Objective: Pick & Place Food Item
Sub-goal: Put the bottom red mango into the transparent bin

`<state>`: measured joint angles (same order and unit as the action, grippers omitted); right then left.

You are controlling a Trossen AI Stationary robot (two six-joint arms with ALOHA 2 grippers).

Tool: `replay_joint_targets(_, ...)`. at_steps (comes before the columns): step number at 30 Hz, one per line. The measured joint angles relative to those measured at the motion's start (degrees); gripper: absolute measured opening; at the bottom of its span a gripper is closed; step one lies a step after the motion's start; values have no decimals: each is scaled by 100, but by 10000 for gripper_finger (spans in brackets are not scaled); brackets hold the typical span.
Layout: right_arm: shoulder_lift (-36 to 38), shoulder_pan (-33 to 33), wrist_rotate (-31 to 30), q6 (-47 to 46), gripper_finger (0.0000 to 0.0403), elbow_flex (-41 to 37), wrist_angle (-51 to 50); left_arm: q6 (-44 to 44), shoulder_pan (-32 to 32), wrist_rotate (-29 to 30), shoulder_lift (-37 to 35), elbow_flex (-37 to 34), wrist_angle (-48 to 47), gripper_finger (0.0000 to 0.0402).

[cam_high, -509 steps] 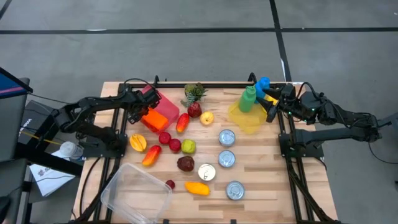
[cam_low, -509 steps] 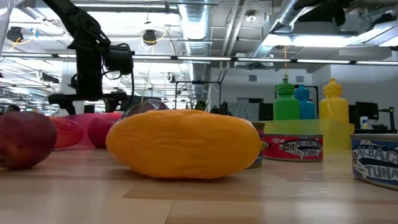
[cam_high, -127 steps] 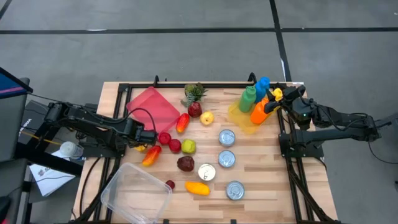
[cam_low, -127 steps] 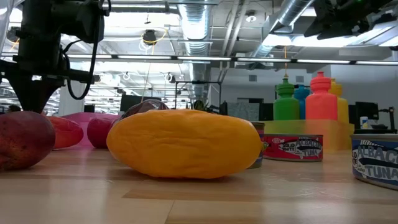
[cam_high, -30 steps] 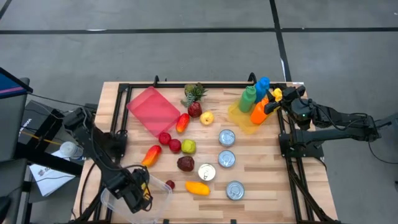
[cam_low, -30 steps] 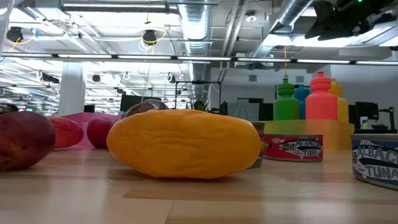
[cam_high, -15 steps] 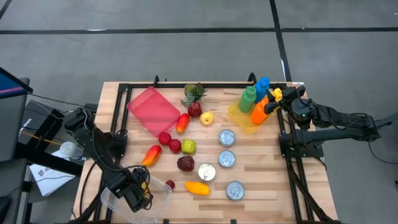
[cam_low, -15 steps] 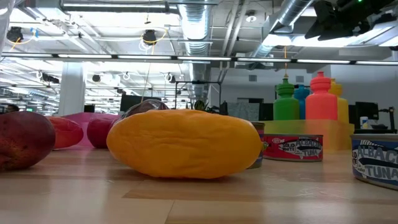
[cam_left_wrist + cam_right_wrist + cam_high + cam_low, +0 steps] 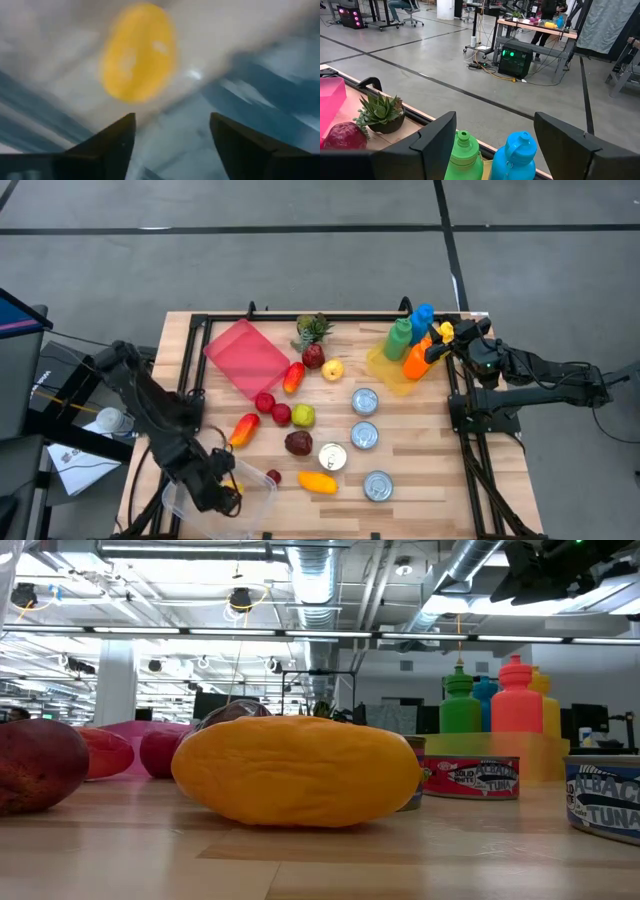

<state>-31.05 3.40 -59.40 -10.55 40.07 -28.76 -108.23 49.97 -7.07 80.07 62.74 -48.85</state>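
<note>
The setting was a robotics laboratory in an open industrial hall. Overhead ran exposed ventilation ducts and strip lights. The floor was bare grey concrete marked with dark lines. Beyond the wooden table stood workbenches carrying equipment, a computer case lit green with cables trailing over the floor, office chairs, and a person at a bench. The table held toy foods, tuna cans and plastic bottles as test props.
</note>
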Motion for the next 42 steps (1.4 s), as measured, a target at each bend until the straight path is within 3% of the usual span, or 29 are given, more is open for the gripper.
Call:
replay_joint_targets(3, 0, 0, 0, 0, 260, 0, 0, 150, -75, 394, -654, 0, 729, 272)
replay_joint_targets(7, -1, 0, 0, 0, 260, 0, -2, 425, -226, 1506, -1513, 2, 1465, 272)
replay_joint_targets(11, -1, 0, 0, -2, 260, 0, -79, 1260, -649, 2848, -2148, 4, 1520, 265)
replay_joint_targets(14, 0, 0, 29, -2, 260, 0, -104, 2205, -1291, 3173, -2281, 7, 1273, 263)
replay_joint_targets(18, -2, 0, 103, -2, 260, 0, -104, 3114, -2382, 2678, -2039, 7, 514, 262)
replay_joint_targets(24, 0, 0, 101, -2, 260, 0, -109, 4325, -3600, 501, -1018, 2, -761, 263)
replay_joint_targets(26, -2, 0, 101, -2, 260, 0, -111, 4543, -3757, 157, -636, 2, -1242, 263)
replay_joint_targets(33, -1, 0, 98, -2, 260, 0, -133, 5166, -3785, 139, 231, 2, -1811, 263)
replay_joint_targets(42, 0, 1, 101, -2, 260, 1, -134, 5275, -3770, 639, 534, -284, -1710, 266)
